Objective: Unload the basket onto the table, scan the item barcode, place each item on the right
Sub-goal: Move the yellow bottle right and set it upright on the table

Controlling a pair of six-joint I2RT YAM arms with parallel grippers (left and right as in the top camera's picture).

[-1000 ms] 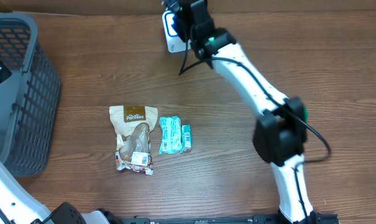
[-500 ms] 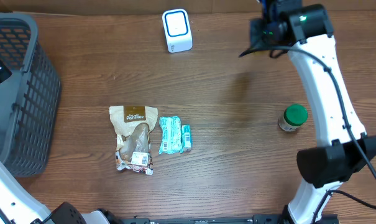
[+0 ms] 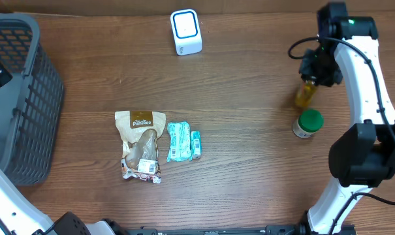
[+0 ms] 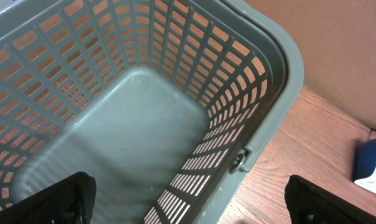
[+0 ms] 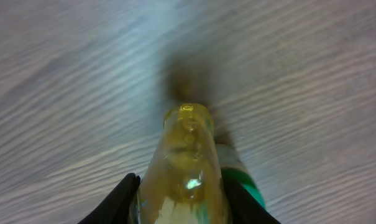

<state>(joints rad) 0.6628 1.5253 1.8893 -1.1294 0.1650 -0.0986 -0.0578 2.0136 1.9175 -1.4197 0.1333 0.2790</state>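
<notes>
right tool (image 5: 179, 190) holding one yellow bottle (image 5: 185, 140); one green-lidded jar (image 3: 309, 123) on the table

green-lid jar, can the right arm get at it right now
Probably not to grab it. The jar stands near the right gripper with nothing between, but that gripper is shut on a yellow bottle, so it likely must set that down first.

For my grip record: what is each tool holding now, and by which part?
The right tool grips a yellow bottle by its body, one finger on each side. The left tool is open and holds nothing.
</notes>
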